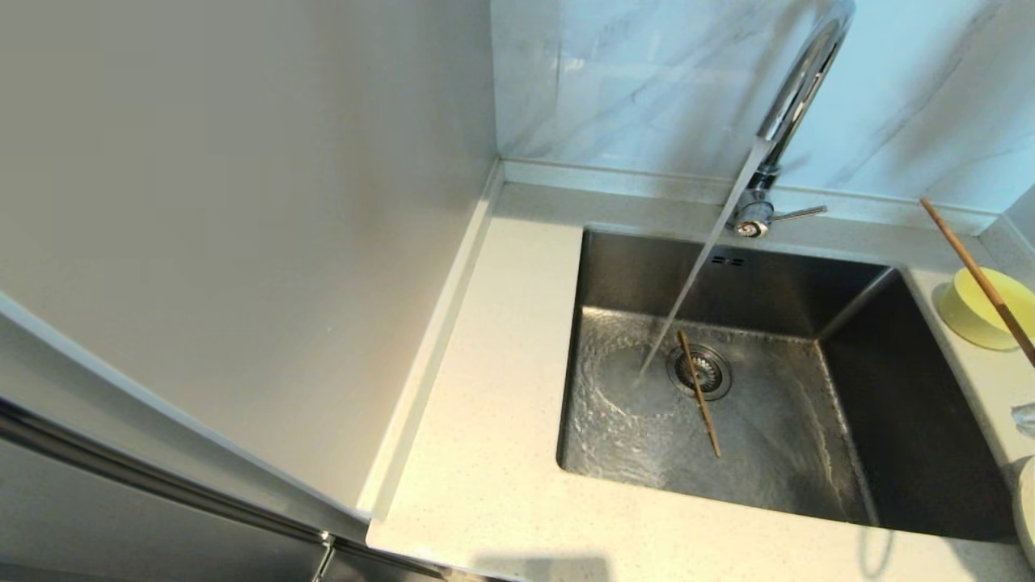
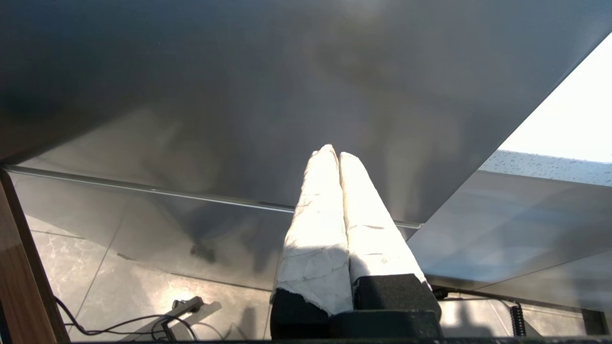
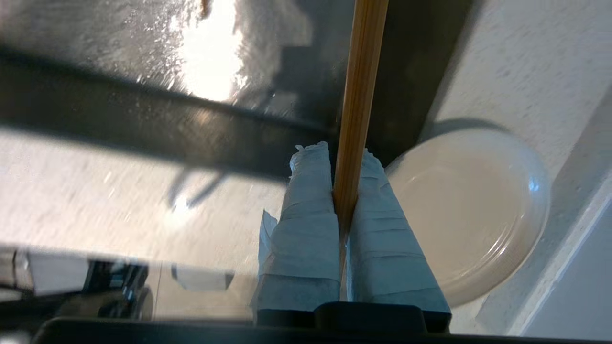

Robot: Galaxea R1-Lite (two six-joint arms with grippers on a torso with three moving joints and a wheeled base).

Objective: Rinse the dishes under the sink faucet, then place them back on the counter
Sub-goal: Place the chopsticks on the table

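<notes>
Clamped between my right gripper's (image 3: 343, 157) fingers is one chopstick (image 3: 356, 110); another chopstick (image 1: 699, 394) lies in the sink (image 1: 808, 436); my left gripper (image 2: 333, 155), pressed together, holds nothing

You see: chopsticks, two – one (image 1: 699, 394) lying in sink, one (image 1: 978, 279) raised over bench at right. Bowl (image 1: 974, 311), one, pale yellow. Plate (image 3: 471, 210), one, cream-white. Sink (image 1: 776, 283), one; drain strainer (image 1: 702, 373), one; overflow slots (image 1: 728, 261), two. Faucet (image 1: 796, 89), one; lever handle (image 1: 796, 213), one.
</notes>
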